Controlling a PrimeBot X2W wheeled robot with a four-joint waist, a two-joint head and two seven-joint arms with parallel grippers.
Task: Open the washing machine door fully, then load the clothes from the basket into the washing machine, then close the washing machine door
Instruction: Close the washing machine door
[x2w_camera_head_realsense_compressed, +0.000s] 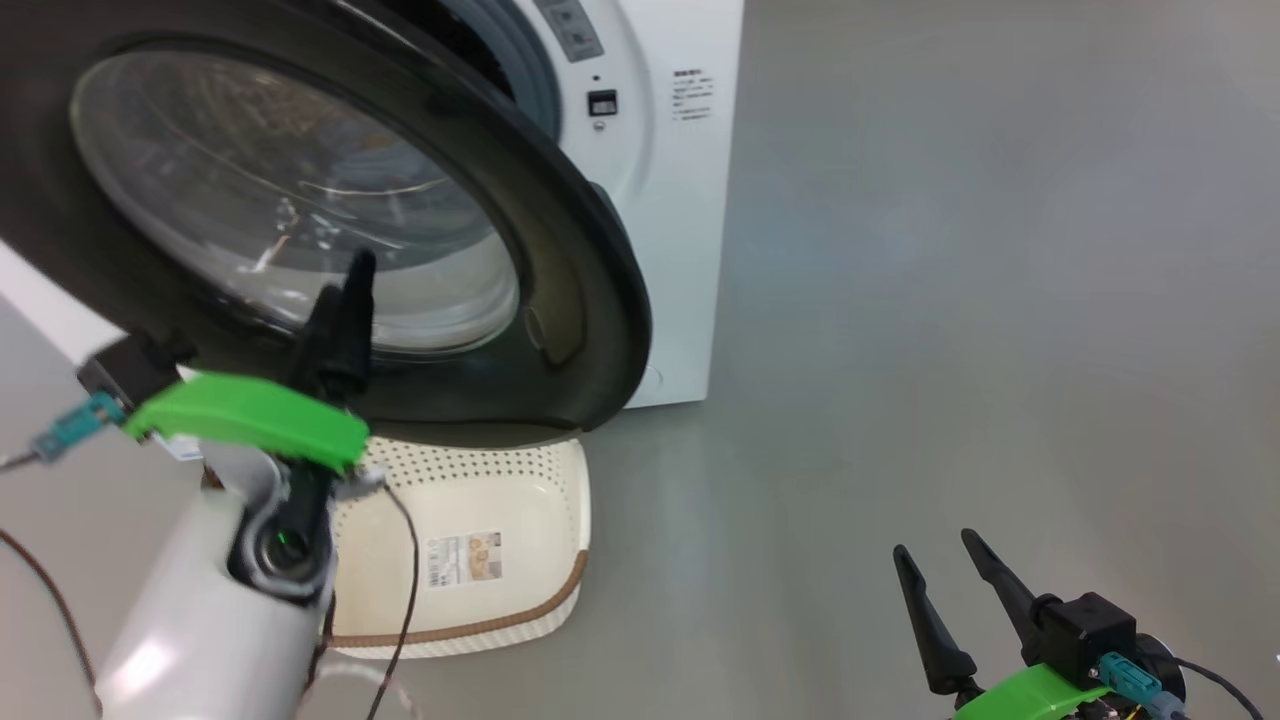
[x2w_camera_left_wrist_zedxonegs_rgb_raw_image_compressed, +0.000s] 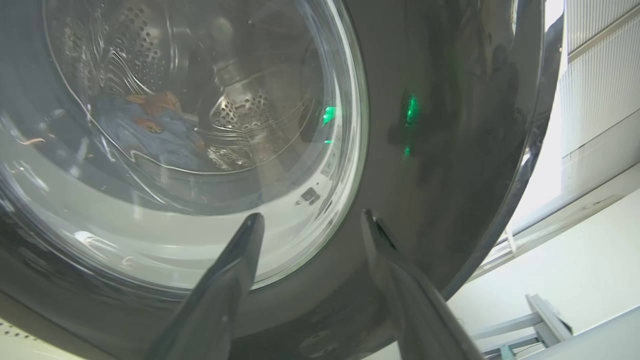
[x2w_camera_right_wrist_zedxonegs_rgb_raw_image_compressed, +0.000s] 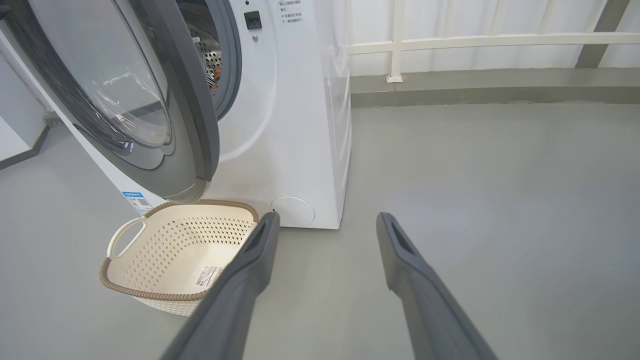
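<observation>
The washing machine (x2w_camera_head_realsense_compressed: 680, 250) (x2w_camera_right_wrist_zedxonegs_rgb_raw_image_compressed: 310, 125) stands on the grey floor with its door (x2w_camera_head_realsense_compressed: 560, 230) (x2w_camera_right_wrist_zedxonegs_rgb_raw_image_compressed: 195, 100) swung partly open. My left gripper (x2w_camera_head_realsense_compressed: 345, 285) (x2w_camera_left_wrist_zedxonegs_rgb_raw_image_compressed: 310, 220) is open, its fingers pointing at the door's (x2w_camera_left_wrist_zedxonegs_rgb_raw_image_compressed: 425, 175) outer face at the lower edge of the glass, holding nothing. Through the glass the clothes (x2w_camera_left_wrist_zedxonegs_rgb_raw_image_compressed: 150, 130) lie in the steel drum, light blue with orange-brown figures. The basket (x2w_camera_head_realsense_compressed: 560, 600) (x2w_camera_right_wrist_zedxonegs_rgb_raw_image_compressed: 150, 295) sits on the floor below the door, holding just a sticker. My right gripper (x2w_camera_head_realsense_compressed: 935, 545) (x2w_camera_right_wrist_zedxonegs_rgb_raw_image_compressed: 327, 216) hangs open over bare floor to the right.
Open grey floor (x2w_camera_head_realsense_compressed: 950, 300) stretches right of the machine. A white railing (x2w_camera_right_wrist_zedxonegs_rgb_raw_image_compressed: 450, 42) and a low kerb run along the back. A pale metal frame (x2w_camera_left_wrist_zedxonegs_rgb_raw_image_compressed: 540, 320) stands beyond the door's edge. Loose cables hang off my left forearm (x2w_camera_head_realsense_compressed: 200, 620).
</observation>
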